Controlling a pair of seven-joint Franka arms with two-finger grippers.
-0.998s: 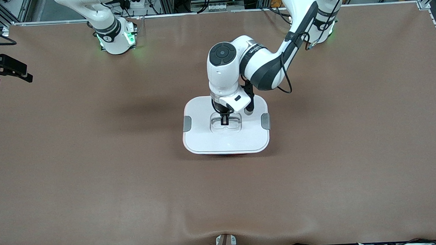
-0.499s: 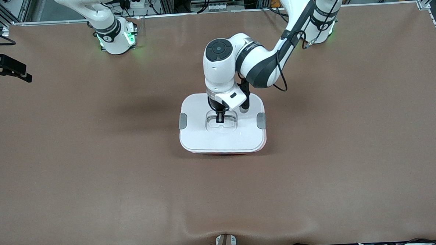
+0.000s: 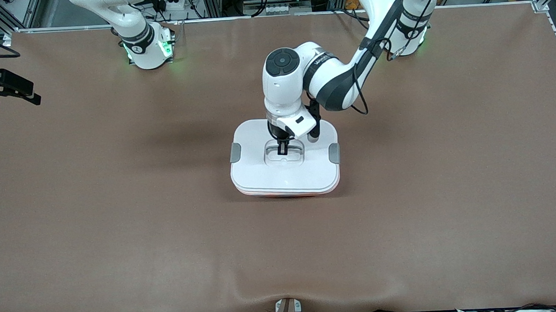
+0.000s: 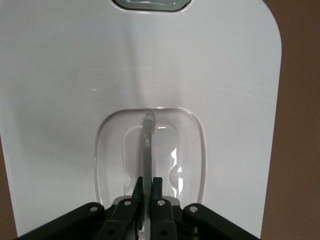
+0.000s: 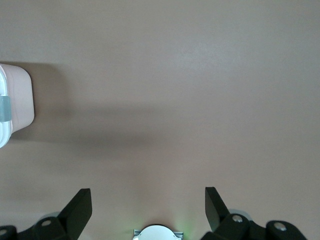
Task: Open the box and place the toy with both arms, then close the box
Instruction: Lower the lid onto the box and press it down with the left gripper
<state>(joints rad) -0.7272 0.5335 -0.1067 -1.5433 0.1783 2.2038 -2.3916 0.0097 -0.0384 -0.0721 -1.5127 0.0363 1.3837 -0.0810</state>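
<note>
The box stands mid-table with its white lid on top; a thin pink strip of the tub shows under the lid's near edge. Grey clips sit at the lid's two ends. My left gripper points down into the lid's recess and is shut on the thin grey handle; its closed tips show in the left wrist view. The toy is hidden. My right gripper is open and empty, up over bare table by its own base; a box corner shows there.
The brown mat covers the whole table, with a ripple at its near edge. My right gripper's black fingers jut in at the right arm's end. The arm bases stand along the back edge.
The left gripper, still shut on the handle, moved the lid only slightly, at about the same height. A pink strip of tub now shows under its near edge.
</note>
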